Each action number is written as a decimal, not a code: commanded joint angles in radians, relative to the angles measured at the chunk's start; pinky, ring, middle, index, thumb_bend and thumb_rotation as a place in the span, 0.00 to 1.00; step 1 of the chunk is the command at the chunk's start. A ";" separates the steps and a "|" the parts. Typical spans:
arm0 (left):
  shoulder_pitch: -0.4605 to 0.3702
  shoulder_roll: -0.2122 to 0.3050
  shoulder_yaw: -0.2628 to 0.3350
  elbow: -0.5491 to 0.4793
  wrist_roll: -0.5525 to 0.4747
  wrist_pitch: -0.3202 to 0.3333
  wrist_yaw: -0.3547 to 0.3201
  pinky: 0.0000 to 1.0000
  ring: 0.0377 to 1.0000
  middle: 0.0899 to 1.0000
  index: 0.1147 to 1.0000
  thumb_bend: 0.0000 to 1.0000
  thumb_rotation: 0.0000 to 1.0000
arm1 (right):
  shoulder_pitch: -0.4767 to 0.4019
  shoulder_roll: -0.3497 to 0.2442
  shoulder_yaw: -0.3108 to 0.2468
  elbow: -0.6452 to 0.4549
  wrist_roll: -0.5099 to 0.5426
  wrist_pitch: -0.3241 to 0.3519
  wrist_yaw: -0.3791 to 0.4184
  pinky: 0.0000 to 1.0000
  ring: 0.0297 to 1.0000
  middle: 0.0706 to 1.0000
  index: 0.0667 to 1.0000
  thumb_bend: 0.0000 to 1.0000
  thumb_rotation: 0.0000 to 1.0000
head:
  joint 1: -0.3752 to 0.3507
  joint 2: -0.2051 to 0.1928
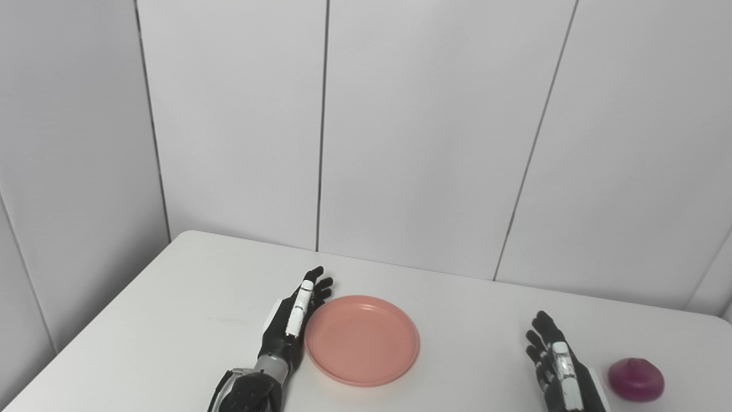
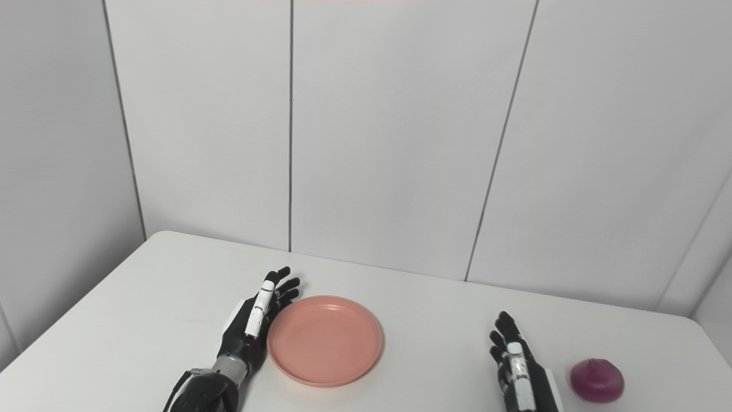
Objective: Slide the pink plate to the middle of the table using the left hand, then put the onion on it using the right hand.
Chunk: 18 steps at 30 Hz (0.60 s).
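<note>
A round pink plate [image 1: 362, 340] lies flat on the white table [image 1: 171, 320], somewhat left of the middle. My left hand [image 1: 291, 323] rests on the table against the plate's left rim, fingers stretched out and apart, holding nothing. A purple onion [image 1: 636, 379] sits at the near right of the table. My right hand [image 1: 556, 360] lies a little to the left of the onion, open with fingers spread, apart from it.
White wall panels [image 1: 434, 137] stand right behind the table's far edge. The table's left edge runs diagonally toward the near left corner. Nothing else is on the tabletop.
</note>
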 commanded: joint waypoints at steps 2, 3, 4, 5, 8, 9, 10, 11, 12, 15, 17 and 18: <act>-0.019 -0.001 0.004 0.017 -0.002 0.002 -0.021 0.95 0.91 0.89 0.90 0.55 1.00 | -0.035 0.024 0.015 -0.049 -0.016 -0.015 -0.015 0.97 0.96 0.95 0.94 0.55 0.83 | -0.031 0.004; -0.018 -0.002 0.002 0.024 -0.003 0.000 -0.027 0.94 0.91 0.89 0.90 0.55 1.00 | -0.036 0.028 0.018 -0.052 -0.024 -0.013 -0.022 0.97 0.96 0.95 0.94 0.54 0.83 | -0.055 0.008; -0.018 -0.003 0.000 0.030 -0.003 -0.004 -0.034 0.95 0.91 0.89 0.89 0.56 1.00 | -0.036 0.031 0.022 -0.053 -0.029 -0.013 -0.026 0.97 0.96 0.95 0.94 0.53 0.85 | -0.060 0.008; -0.018 -0.004 -0.001 0.034 -0.002 -0.008 -0.039 0.95 0.91 0.89 0.89 0.56 1.00 | -0.037 0.034 0.025 -0.054 -0.034 -0.014 -0.029 0.97 0.96 0.95 0.94 0.53 0.85 | -0.082 0.013; -0.015 -0.009 -0.004 0.039 0.001 -0.016 -0.049 0.96 0.92 0.89 0.90 0.55 1.00 | -0.039 0.040 0.032 -0.055 -0.048 -0.017 -0.036 0.97 0.96 0.95 0.94 0.50 0.87 | -0.105 0.016; -0.014 -0.011 -0.005 0.044 0.002 -0.018 -0.052 0.96 0.92 0.89 0.91 0.55 1.00 | -0.041 0.043 0.034 -0.056 -0.052 -0.013 -0.041 0.96 0.96 0.95 0.94 0.50 0.88 | -0.121 0.019; -0.013 -0.014 -0.007 0.044 0.002 -0.018 -0.054 0.97 0.92 0.90 0.91 0.55 1.00 | -0.043 0.047 0.034 -0.057 -0.054 -0.007 -0.047 0.96 0.95 0.94 0.94 0.50 0.87 | -0.131 0.021; -0.012 -0.016 -0.009 0.050 0.002 -0.021 -0.057 0.97 0.92 0.90 0.91 0.55 1.00 | -0.045 0.050 0.034 -0.056 -0.055 -0.003 -0.051 0.96 0.95 0.94 0.94 0.52 0.86 | -0.137 0.023; -0.011 -0.019 -0.011 0.053 0.003 -0.023 -0.060 0.97 0.92 0.90 0.92 0.55 1.00 | -0.047 0.053 0.035 -0.056 -0.057 -0.001 -0.055 0.96 0.95 0.93 0.93 0.52 0.86 | -0.141 0.023; -0.010 -0.028 -0.013 0.057 -0.001 -0.023 -0.064 0.96 0.92 0.90 0.92 0.55 1.00 | -0.052 0.057 0.038 -0.050 -0.061 0.000 -0.061 0.96 0.95 0.94 0.93 0.52 0.86 | -0.149 0.021; -0.009 -0.035 -0.014 0.056 -0.003 -0.020 -0.065 0.96 0.91 0.90 0.92 0.55 1.00 | -0.055 0.059 0.038 -0.045 -0.060 -0.002 -0.062 0.97 0.95 0.94 0.93 0.51 0.86 | -0.152 0.021; -0.005 -0.041 -0.021 0.049 0.008 -0.021 -0.060 0.96 0.91 0.90 0.92 0.55 1.00 | -0.057 0.060 0.037 -0.043 -0.058 -0.004 -0.063 0.97 0.95 0.94 0.93 0.51 0.86 | -0.153 0.019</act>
